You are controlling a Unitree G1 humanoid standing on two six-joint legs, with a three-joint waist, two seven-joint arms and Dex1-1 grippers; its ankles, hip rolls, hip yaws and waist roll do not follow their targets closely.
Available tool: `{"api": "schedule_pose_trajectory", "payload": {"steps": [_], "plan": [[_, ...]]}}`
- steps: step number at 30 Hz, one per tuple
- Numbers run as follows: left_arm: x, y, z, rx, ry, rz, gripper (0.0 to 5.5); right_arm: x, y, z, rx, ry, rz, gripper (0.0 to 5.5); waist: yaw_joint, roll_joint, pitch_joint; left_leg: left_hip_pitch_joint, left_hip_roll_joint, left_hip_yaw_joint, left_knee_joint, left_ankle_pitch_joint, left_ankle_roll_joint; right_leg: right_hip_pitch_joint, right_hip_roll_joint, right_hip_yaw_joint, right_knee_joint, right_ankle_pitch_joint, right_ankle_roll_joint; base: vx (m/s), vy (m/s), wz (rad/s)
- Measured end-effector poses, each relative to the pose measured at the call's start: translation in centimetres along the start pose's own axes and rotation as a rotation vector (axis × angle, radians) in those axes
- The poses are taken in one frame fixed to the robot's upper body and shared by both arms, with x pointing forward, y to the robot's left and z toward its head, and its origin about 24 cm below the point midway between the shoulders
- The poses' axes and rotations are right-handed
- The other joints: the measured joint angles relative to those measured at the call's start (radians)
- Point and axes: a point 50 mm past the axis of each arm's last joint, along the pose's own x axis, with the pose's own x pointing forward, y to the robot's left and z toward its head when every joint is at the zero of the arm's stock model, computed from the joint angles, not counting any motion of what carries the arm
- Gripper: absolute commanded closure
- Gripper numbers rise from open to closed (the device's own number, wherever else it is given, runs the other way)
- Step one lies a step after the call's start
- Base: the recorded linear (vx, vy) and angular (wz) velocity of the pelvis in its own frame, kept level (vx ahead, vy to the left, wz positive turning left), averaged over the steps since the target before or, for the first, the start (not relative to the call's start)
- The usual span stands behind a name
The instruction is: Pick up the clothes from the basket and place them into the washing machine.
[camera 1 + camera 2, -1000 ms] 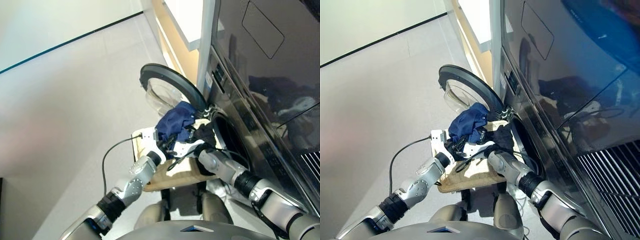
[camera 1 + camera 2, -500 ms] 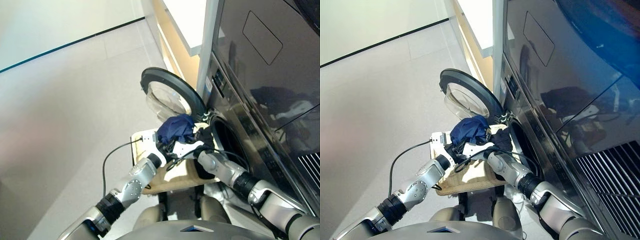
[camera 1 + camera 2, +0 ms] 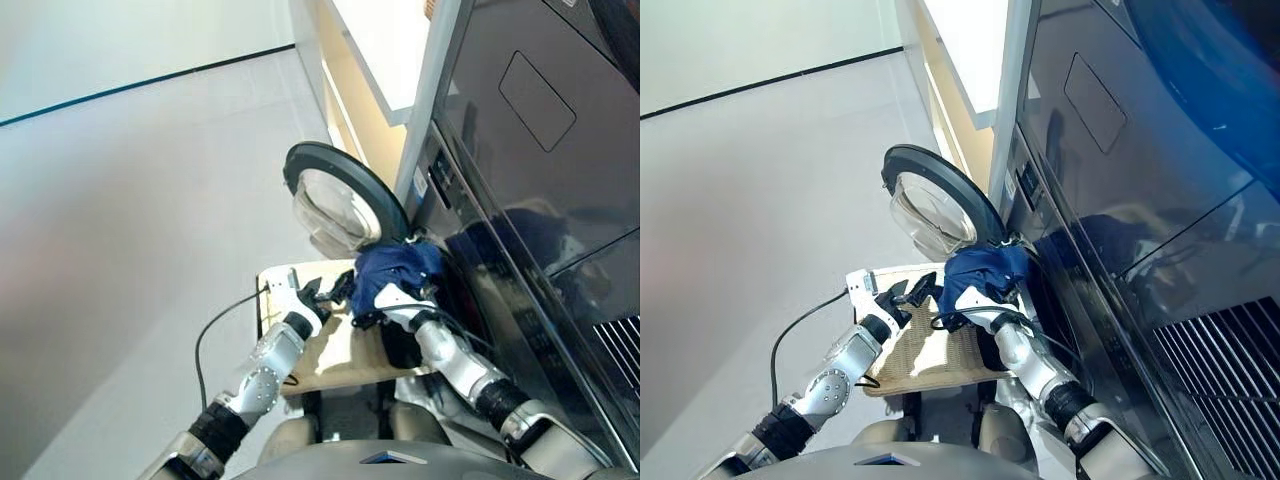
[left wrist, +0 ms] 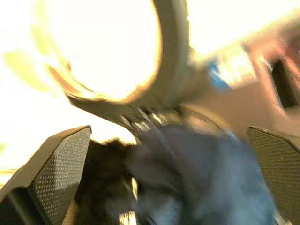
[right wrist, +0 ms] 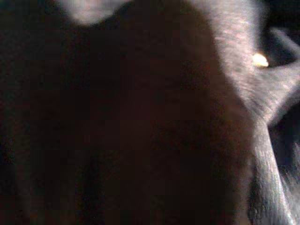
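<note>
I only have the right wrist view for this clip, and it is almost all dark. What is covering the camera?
Observer: The navy garment is bunched over the right hand, right at the mouth of the washing machine.
Operator: Is the door out of the way?
Observer: Yes, the porthole door stands swung open, just beside the garment.
Operator: And the left hand, is it holding anything?
Observer: No. The left hand is open and empty, above the basket.
</note>
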Motion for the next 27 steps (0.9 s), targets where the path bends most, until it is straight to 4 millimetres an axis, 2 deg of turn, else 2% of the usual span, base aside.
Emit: {"api": "schedule_pose_trajectory", "payload": {"steps": [3, 5, 8, 10, 13, 14, 16, 18, 21, 23, 27], "plan": [[-0.1, 3.1, 1.9, 0.07, -0.107, 0.186, 0.0, -0.2, -0.9, -1.1, 0.163, 0.083, -0.126, 5.5, -0.002, -0.024, 0.003, -0.01, 0.002, 0.001, 0.0, -0.001, -0.001, -0.006, 0.009, -0.003, -0.008, 0.004, 0.002, -0.101, 0.024, -0.011], [-0.2, 5.1, 2.7, 0.124, -0.143, 0.308, 0.0, -0.1, -1.1, -1.8, 0.266, 0.141, -0.182, 5.5, 0.0, -0.041, 0.009, -0.032, 0.002, 0.0, 0.005, 0.0, -0.002, -0.026, 0.007, -0.005, -0.007, 0.006, 0.001, -0.156, 0.021, 0.014], [-0.1, 7.1, 2.9, 0.208, -0.139, 0.441, 0.0, 0.6, -0.8, -1.3, 0.382, 0.157, -0.231, 5.5, 0.0, -0.073, 0.034, -0.103, -0.001, -0.004, 0.033, 0.002, -0.004, -0.089, 0.004, -0.01, 0.01, 0.011, -0.002, -0.141, 0.034, 0.074], [0.1, 7.6, 2.6, 0.238, -0.124, 0.489, 0.0, 1.4, -0.8, -0.4, 0.464, 0.148, -0.269, 5.5, 0.0, -0.085, 0.064, -0.14, -0.005, -0.012, 0.052, 0.004, -0.004, -0.121, -0.003, -0.016, 0.028, 0.012, -0.004, -0.174, 0.082, 0.121], [2.0, 6.1, 3.0, 0.283, -0.134, 0.461, 0.0, 3.8, -2.8, 2.5, 0.606, 0.077, -0.381, 5.5, 0.002, -0.078, 0.143, -0.246, -0.019, -0.013, 0.126, 0.001, -0.001, -0.221, -0.029, -0.025, 0.104, 0.002, 0.01, -0.173, 0.099, 0.198], [2.8, 5.3, 3.4, 0.298, -0.151, 0.437, 0.0, 4.6, -3.8, 3.6, 0.65, 0.046, -0.425, 5.5, 0.0, -0.073, 0.17, -0.285, -0.024, -0.013, 0.151, -0.003, 0.006, -0.259, -0.036, -0.025, 0.135, -0.004, 0.013, -0.104, 0.083, 0.144], [4.0, 3.8, 4.1, 0.334, -0.179, 0.4, 0.0, 5.8, -5.3, 5.8, 0.724, -0.016, -0.481, 5.5, 0.002, -0.058, 0.223, -0.346, -0.036, -0.016, 0.184, 0.0, 0.01, -0.323, -0.053, -0.023, 0.182, -0.007, 0.009, -0.081, 0.061, 0.156], [4.6, 2.7, 4.6, 0.352, -0.211, 0.375, 0.0, 6.5, -6.4, 7.0, 0.798, -0.041, -0.542, 5.5, -0.001, -0.049, 0.256, -0.396, -0.045, -0.016, 0.224, -0.01, 0.014, -0.379, -0.071, -0.021, 0.238, -0.026, -0.005, -0.015, 0.063, 0.158], [5.4, 1.0, 6.0, 0.368, -0.28, 0.341, 0.0, 7.1, -8.5, 8.1, 0.931, -0.055, -0.673, 5.5, 0.002, -0.029, 0.273, -0.5, -0.052, -0.017, 0.282, -0.022, 0.02, -0.48, -0.094, -0.012, 0.296, -0.034, -0.007, -0.002, 0.02, 0.045], [5.8, 0.0, 6.6, 0.373, -0.313, 0.318, 0.0, 7.4, -10.2, 8.5, 0.986, -0.053, -0.762, 5.5, 0.002, -0.019, 0.286, -0.553, -0.058, -0.018, 0.321, -0.028, 0.022, -0.528, -0.095, -0.011, 0.322, -0.036, -0.009, 0.0, 0.0, 0.0], [6.2, -1.5, 7.5, 0.386, -0.363, 0.274, 0.0, 7.8, -13.1, 8.6, 1.049, -0.014, -0.919, 5.5, 0.004, -0.005, 0.293, -0.635, -0.061, -0.012, 0.4, -0.055, 0.032, -0.603, -0.112, 0.002, 0.382, -0.052, -0.017, 0.0, 0.0, 0.0]]}}
